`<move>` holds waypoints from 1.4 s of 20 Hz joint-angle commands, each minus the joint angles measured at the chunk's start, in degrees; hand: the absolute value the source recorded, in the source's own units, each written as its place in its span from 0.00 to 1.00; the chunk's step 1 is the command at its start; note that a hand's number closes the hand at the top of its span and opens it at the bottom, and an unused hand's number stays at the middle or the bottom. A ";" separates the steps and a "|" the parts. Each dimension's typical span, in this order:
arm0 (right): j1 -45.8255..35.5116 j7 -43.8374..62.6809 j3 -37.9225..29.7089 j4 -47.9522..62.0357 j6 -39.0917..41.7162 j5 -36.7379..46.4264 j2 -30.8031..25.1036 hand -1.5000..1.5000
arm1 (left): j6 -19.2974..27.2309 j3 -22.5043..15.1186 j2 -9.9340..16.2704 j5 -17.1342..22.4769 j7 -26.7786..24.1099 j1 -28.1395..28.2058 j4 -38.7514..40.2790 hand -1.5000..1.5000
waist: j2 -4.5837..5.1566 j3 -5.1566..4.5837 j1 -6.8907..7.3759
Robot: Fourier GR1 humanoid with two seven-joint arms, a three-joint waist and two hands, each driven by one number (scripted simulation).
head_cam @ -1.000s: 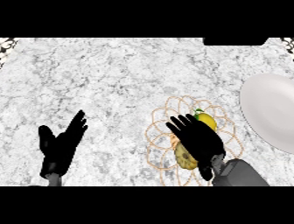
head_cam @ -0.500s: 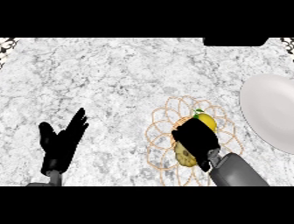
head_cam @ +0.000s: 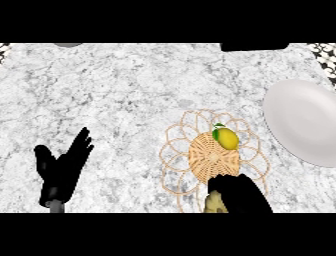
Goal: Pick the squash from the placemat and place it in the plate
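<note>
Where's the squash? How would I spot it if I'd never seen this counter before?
Look at the grey marble counter, then find the round woven placemat left of the big white plate. The squash is in the right robot hand at the mat's near edge. It is the tan lump there, not the small yellow thing with a green tip.

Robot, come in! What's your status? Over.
Left robot hand open, lower left. Right robot hand at placemat's near edge, tan lump in it. Squash in right hand, not in plate.
</note>
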 commanded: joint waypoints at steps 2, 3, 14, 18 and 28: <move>11.49 -1.75 1.59 -13.38 -14.86 -2.33 2.50 1.00 | -1.34 0.87 1.31 0.71 -0.09 0.20 -0.18 0.50 | -0.06 0.16 -0.42; 12.37 -3.49 1.96 -13.69 -19.29 -2.07 2.87 1.00 | -0.44 -0.02 -0.33 0.14 -1.15 1.08 0.55 0.50 | 0.06 0.18 0.01; 27.47 -6.82 -6.66 -28.85 -36.01 -18.38 0.87 1.00 | -1.59 0.35 1.13 0.09 2.26 -2.54 -0.45 0.50 | 0.66 0.17 1.86; 25.43 -10.10 -15.96 -27.58 -36.01 -31.51 -1.23 1.00 | 0.25 -2.57 -2.38 -2.28 -0.23 -0.64 -0.21 0.50 | 0.70 0.17 2.53; 2.33 -25.02 -40.70 2.39 -36.90 -51.66 -4.45 1.00 | -2.15 -0.73 -0.90 -1.57 -1.53 -2.36 2.26 0.50 | 1.00 0.18 3.77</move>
